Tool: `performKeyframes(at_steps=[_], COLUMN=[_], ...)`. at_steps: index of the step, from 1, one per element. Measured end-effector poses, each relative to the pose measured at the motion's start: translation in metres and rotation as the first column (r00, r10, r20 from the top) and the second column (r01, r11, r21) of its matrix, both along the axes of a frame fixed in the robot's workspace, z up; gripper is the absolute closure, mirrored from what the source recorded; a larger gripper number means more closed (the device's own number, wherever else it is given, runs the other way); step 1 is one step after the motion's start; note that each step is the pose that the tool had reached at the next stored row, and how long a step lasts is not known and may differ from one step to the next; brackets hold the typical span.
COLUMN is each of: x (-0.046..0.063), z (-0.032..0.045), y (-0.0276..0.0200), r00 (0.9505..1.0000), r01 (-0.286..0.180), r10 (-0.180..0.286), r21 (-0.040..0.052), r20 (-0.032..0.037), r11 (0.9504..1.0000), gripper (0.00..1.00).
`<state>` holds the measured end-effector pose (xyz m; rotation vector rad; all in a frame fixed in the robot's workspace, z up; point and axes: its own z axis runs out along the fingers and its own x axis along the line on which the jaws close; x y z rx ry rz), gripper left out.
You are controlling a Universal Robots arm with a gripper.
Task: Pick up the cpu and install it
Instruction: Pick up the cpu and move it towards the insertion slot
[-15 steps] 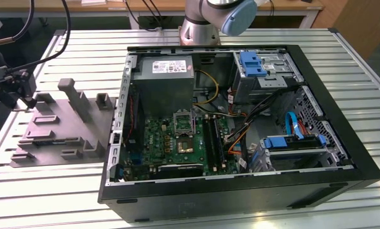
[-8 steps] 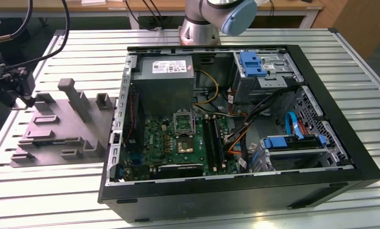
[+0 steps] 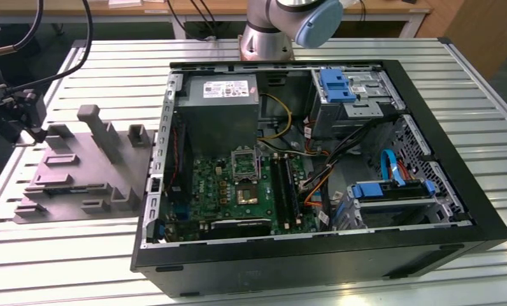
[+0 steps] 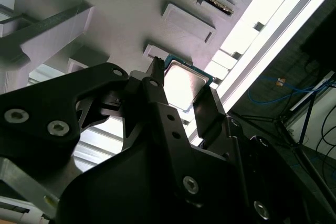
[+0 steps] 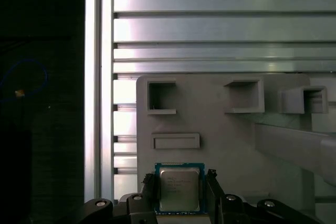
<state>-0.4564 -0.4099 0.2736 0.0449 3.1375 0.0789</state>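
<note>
Pincer (image 5: 179, 181) flanks the cpu (image 5: 179, 191) on a grey fixture (image 5: 231, 140), raised blocks (image 5: 176, 140) nearby.

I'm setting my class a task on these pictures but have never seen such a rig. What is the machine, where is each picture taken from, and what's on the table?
The machine is one robot arm with a gripper. The exterior view comes from a camera off the arm: it shows a slatted metal table bearing an open computer case and, to the exterior view's left, a grey plate. Both wrist views come from cameras riding on the arm. They show the gripper down at the cpu, a small square silvery chip lying on that plate. Whether it grips the chip yet cannot be told.
</note>
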Motion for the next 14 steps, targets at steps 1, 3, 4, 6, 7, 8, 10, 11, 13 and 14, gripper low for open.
performKeyframes(at_steps=[1, 3, 4, 6, 7, 8, 10, 11, 13, 14], x=[0.0000, 0.0000, 0.0000, 0.0000, 0.0000, 0.0000, 0.0000, 0.0000, 0.0000, 0.0000], z=[0.0001, 0.0006, 0.0011, 0.0017, 0.0020, 0.0024, 0.0031, 0.0034, 0.0043, 0.0047], y=[0.0000, 0.0000, 0.0000, 0.0000, 0.0000, 0.0000, 0.0000, 0.0000, 0.0000, 0.0000], r00=[1.0000, 1.0000, 1.0000, 1.0000, 1.0000, 1.0000, 1.0000, 1.0000, 1.0000, 1.0000], r01=[0.000, 0.000, 0.000, 0.000, 0.000, 0.000, 0.000, 0.000, 0.000, 0.000], r10=[0.000, 0.000, 0.000, 0.000, 0.000, 0.000, 0.000, 0.000, 0.000, 0.000], r21=[0.0000, -0.0001, -0.0002, 0.0000, 0.0000, -0.0001, -0.0002, -0.0002, -0.0004, -0.0005], r20=[0.0000, -0.0002, -0.0003, 0.0000, 0.0000, -0.0001, 0.0000, 0.0000, -0.0001, 0.0001], r11=[1.0000, 1.0000, 1.0000, 1.0000, 1.0000, 1.0000, 1.0000, 1.0000, 1.0000, 1.0000], gripper=[0.53, 0.53, 0.53, 0.53, 0.53, 0.53, 0.53, 0.53, 0.53, 0.53])
